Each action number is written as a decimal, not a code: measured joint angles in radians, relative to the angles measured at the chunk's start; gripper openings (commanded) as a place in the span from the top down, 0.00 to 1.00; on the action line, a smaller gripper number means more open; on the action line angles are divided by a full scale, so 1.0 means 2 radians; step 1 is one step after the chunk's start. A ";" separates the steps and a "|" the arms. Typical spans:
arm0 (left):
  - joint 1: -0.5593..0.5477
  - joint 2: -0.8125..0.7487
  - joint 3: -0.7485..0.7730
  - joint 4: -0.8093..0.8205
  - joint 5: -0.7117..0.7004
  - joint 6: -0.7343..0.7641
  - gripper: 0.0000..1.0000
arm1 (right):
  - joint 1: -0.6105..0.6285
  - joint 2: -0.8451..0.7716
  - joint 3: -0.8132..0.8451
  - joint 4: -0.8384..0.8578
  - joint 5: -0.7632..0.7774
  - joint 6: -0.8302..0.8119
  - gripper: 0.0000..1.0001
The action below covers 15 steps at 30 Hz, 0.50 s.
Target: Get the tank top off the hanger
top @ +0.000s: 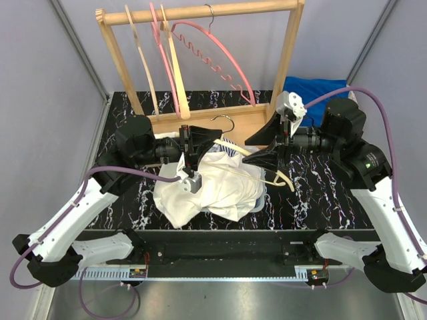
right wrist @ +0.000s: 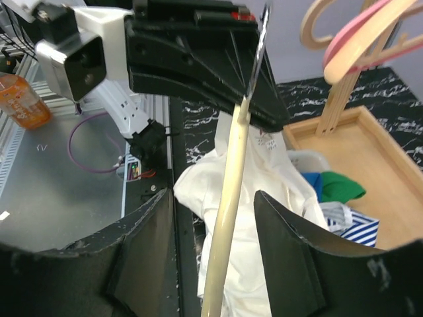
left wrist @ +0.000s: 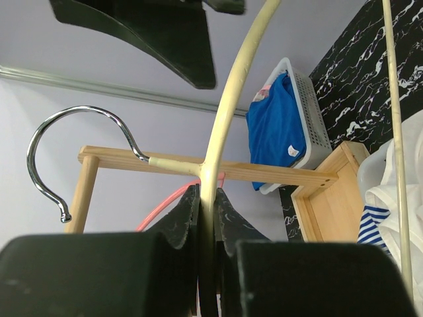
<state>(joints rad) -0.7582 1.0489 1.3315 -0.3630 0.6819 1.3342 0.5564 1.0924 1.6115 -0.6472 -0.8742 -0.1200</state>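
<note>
Here, one cream hanger (left wrist: 223, 99); left hand (left wrist: 207, 201) clamps it; right hand (right wrist: 213, 198) gapes around it; one tank top (top: 220, 188), crumpled.

No legible text anywhere; small dark print on white tank top (right wrist: 284, 172) too blurred to read.

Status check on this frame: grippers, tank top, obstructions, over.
Left gripper shut on cream hanger near its hook. Right gripper open, jaws straddling one bare hanger arm. Tank top heaped over plastic tub. Striped clothing lies alongside.
</note>
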 measured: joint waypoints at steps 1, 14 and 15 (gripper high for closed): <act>-0.002 0.001 0.000 0.001 0.000 0.001 1.00 | 0.000 -0.004 -0.011 0.000 0.001 0.003 0.39; -0.014 0.012 0.011 0.010 -0.006 0.000 1.00 | 0.000 -0.008 -0.023 -0.001 0.024 0.012 0.47; -0.015 0.012 0.011 0.010 -0.007 0.000 1.00 | 0.000 -0.009 -0.023 -0.001 0.025 0.012 0.48</act>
<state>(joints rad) -0.7879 1.0733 1.3540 -0.3424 0.6682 1.3346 0.5564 1.0752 1.5658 -0.6498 -0.8246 -0.0956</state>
